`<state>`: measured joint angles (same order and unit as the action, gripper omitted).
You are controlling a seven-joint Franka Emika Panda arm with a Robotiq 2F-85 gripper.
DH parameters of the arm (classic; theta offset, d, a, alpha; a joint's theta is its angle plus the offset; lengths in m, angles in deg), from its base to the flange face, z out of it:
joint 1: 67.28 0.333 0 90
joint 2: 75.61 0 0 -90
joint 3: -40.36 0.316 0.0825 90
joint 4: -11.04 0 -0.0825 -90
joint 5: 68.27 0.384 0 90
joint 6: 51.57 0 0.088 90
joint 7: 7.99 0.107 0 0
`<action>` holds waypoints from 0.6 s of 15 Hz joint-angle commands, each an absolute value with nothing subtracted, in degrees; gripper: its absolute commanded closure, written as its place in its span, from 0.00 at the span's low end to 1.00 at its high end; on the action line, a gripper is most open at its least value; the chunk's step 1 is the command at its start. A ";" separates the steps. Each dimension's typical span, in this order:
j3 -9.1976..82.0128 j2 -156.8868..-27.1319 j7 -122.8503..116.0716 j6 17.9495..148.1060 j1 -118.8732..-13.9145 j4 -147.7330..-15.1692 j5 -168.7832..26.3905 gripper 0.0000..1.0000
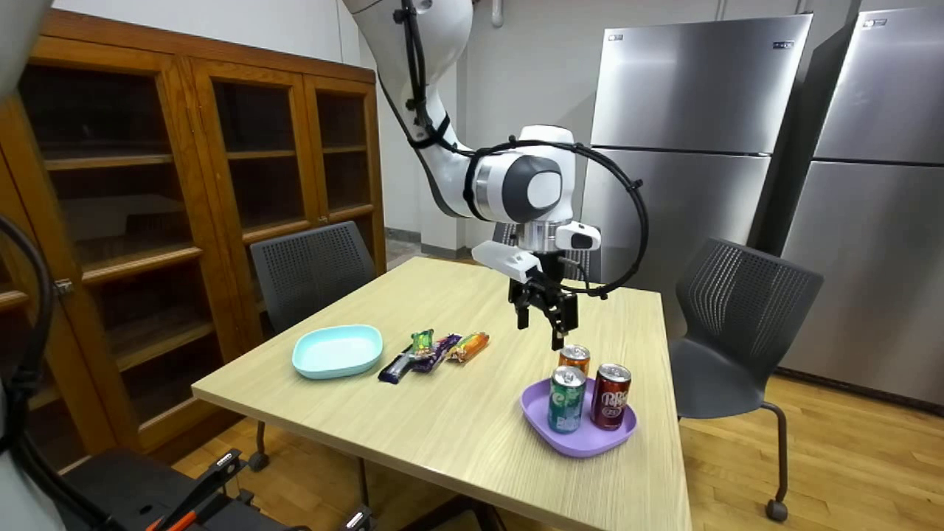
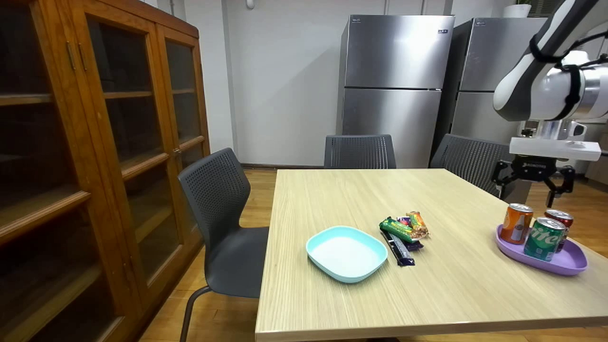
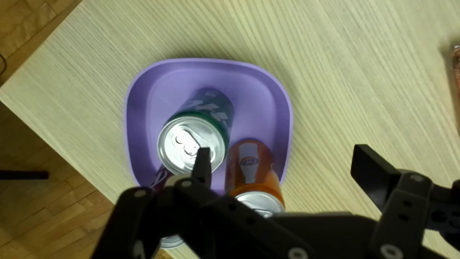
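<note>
I have the black two-fingered gripper (image 1: 540, 330) right of centre in an exterior view, its jaws spread wide with nothing between them. Just below it, at lower right, a purple rounded-square tray (image 1: 587, 447) holds a green metal can (image 1: 566, 402), a dark red metal can (image 1: 611, 398) and an orange metal can (image 1: 574, 360), all upright. In my wrist view the dark red can is mostly hidden behind the gripper. A shallow turquoise dish (image 1: 338, 351) sits beside a pile of brightly wrapped bars (image 1: 436, 354), left of centre, on the pale wood-grain table (image 1: 472, 420).
</note>
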<state>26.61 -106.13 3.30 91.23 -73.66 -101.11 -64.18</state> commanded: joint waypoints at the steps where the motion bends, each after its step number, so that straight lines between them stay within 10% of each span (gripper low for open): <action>1: 27.48 -101.43 4.40 93.51 -71.06 -106.95 -67.85 0.00; 9: 31.55 -99.40 2.28 96.02 -67.24 -111.10 -71.09 0.00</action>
